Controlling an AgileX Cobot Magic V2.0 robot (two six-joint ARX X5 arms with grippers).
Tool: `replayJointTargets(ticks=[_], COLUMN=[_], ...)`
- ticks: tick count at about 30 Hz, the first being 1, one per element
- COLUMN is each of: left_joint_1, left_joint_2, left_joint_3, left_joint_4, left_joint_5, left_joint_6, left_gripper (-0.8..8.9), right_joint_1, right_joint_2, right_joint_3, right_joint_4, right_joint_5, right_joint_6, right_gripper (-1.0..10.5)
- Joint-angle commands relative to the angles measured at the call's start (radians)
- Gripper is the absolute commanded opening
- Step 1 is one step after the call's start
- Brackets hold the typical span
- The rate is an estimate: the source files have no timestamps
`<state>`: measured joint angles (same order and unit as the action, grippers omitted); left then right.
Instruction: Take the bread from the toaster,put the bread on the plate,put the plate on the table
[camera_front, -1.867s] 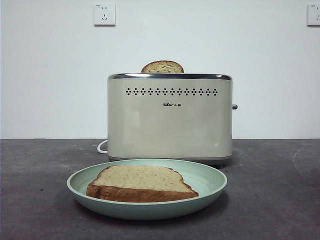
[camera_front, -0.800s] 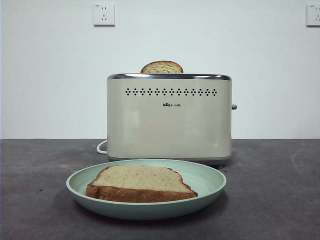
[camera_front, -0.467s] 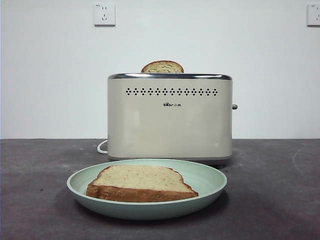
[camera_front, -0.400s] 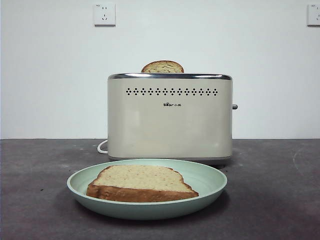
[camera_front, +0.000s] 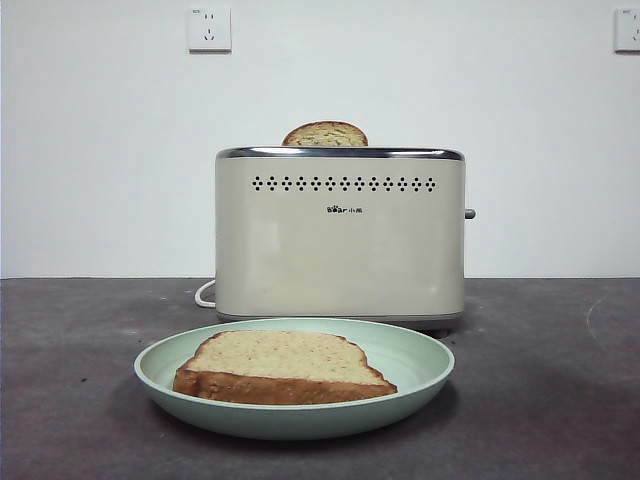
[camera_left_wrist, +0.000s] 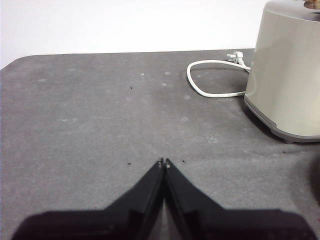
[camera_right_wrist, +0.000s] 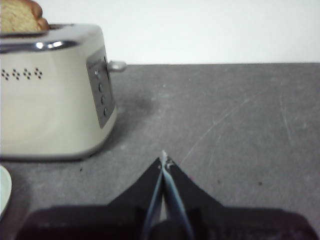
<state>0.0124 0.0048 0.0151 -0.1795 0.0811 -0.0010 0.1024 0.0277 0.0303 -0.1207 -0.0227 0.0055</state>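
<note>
Bread (camera_front: 284, 366) lies flat on the plate (camera_front: 420, 368), crust edge toward the front camera, long axis running side to side across the front view. Plate sits on the table (camera_front: 540, 400), just in front of the toaster (camera_front: 340, 235); a second slice (camera_front: 325, 134) pokes up from a toaster slot. Judgement: bread out, plated, plate down, so the task looks complete or nearly so. Left end effector (camera_left_wrist: 164, 162) has its jaws pressed together, empty, low over bare table beside the toaster's cord (camera_left_wrist: 210, 80) end. Right end effector (camera_right_wrist: 163, 160) likewise pressed together, empty, over the table on the knob (camera_right_wrist: 116, 65) side. Plate rim just shows at the edge of the right wrist view (nothing of it in the left), so the right arm seems nearer. From either end effector the bread lies inward, toward the middle, well apart; neither touches anything.
</note>
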Motion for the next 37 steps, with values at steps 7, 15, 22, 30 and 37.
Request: replayJointTargets(ticks=[7,15,22,30,37], left_joint_1=[0.003,0.003,0.003,0.003,0.003], left_joint_2=[-0.003,-0.003,-0.003,-0.003,-0.003], left_joint_3=[-0.012,-0.012,-0.012,-0.012,-0.012], left_joint_4=[0.006,0.006,0.006,0.006,0.006], left_joint_5=[-0.001,-0.001,-0.001,-0.001,-0.001], left_joint_6=[-0.006,-0.006,-0.006,-0.006,-0.006], left_gripper=[-0.04,-0.04,-0.04,-0.04,-0.04], right_joint_1=[-0.002,-0.002,-0.002,-0.002,-0.002], right_joint_2=[-0.026,-0.026,-0.026,-0.026,-0.026], right_joint_3=[-0.026,-0.026,-0.025,-0.025,-0.025], right_joint_4=[-0.059,-0.055,-0.055,-0.055,-0.055], right_joint_5=[0.003,0.003,0.003,0.003,0.003], right_joint_6=[0.031,0.031,0.031,0.031,0.031], right_gripper=[0.0,0.0,0.0,0.0,0.0])
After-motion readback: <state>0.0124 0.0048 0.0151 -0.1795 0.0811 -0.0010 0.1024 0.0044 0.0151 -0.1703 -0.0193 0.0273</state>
